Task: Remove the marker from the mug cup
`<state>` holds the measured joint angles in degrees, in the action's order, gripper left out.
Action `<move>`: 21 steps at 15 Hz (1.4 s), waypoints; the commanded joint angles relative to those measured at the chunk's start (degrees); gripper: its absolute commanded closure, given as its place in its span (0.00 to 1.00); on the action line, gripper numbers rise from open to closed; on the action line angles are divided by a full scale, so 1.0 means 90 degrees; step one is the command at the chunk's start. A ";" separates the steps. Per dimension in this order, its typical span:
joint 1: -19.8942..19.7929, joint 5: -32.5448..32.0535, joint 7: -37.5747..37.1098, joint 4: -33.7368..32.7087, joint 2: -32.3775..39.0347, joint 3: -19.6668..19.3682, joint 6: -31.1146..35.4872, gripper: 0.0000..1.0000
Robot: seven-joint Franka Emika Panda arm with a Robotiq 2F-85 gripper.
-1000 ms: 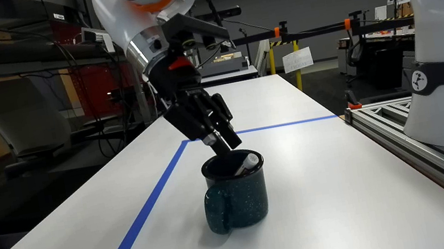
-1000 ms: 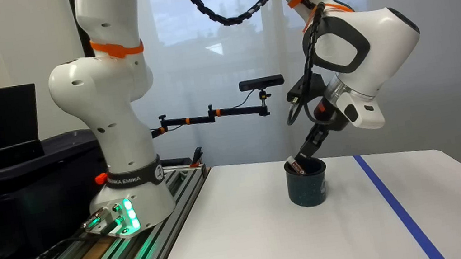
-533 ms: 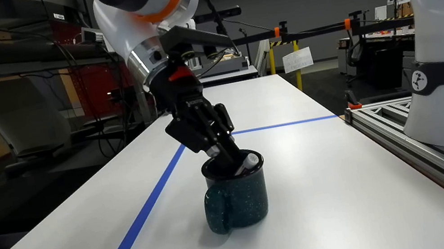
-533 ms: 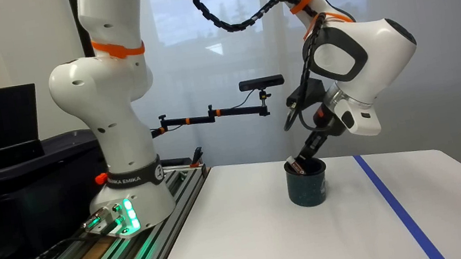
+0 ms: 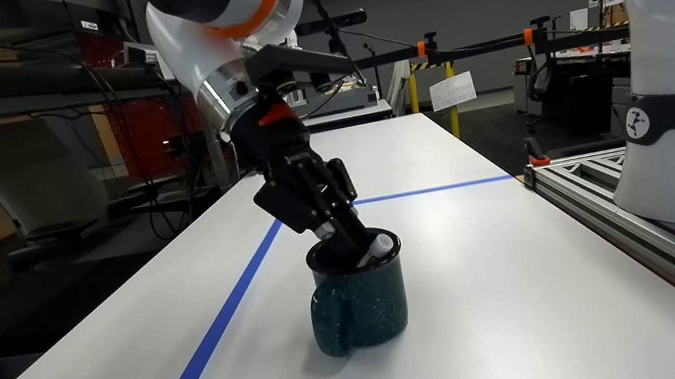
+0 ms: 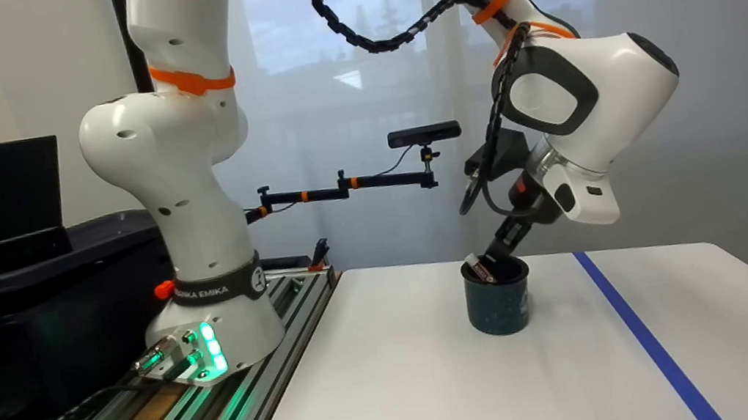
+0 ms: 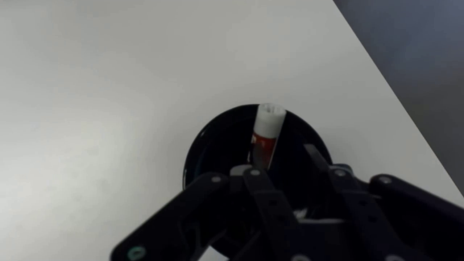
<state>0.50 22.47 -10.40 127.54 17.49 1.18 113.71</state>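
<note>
The dark teal mug cup (image 5: 372,308) stands upright on the white table, its handle toward the camera in an exterior view; it also shows in an exterior view (image 6: 498,306). The marker (image 7: 269,121) leans in the mug with its white end at the rim and a red band below; it shows in both exterior views (image 5: 381,246) (image 6: 480,269). Its lower part is hidden. My gripper (image 7: 288,155) tilts down with its fingertips inside the mug (image 7: 217,145). The fingers stand apart; one fingertip overlaps the marker in the wrist view. I cannot tell whether it touches.
Blue tape lines (image 5: 217,335) run across the white table (image 6: 400,384). The robot base (image 6: 214,330) stands on a metal frame at the table's edge. A camera on a black bar (image 6: 423,134) stands behind. The table's edge shows in the wrist view (image 7: 395,92).
From 1.0 s to 0.5 s ago, my gripper moved down so that its fingertips went deeper into the mug. Since then it has hardly moved. The mug and marker stay in place.
</note>
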 commanded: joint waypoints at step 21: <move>-0.0037 -0.0097 0.0406 0.0943 -0.1830 -0.0064 -0.0906 0.95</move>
<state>0.04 22.39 -6.18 129.21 10.30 1.23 103.52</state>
